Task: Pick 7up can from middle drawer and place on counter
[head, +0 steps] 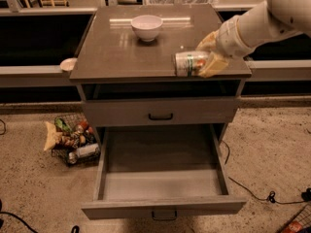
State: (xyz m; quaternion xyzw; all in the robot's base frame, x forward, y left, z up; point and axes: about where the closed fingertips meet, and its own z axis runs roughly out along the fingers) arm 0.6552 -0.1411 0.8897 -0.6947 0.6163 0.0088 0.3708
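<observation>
The gripper (204, 58), clasping the 7up can (188, 63), hangs over the counter (121, 57) at its 4 o'clock corner. A white bowl (147, 27) blocks 12 o'clock; the slab's left half lies open, as does the middle drawer (163, 178) below.

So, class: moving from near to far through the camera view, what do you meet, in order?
middle drawer, open → closed drawer front → 7up can clasped by the gripper at the counter's front right → white bowl
</observation>
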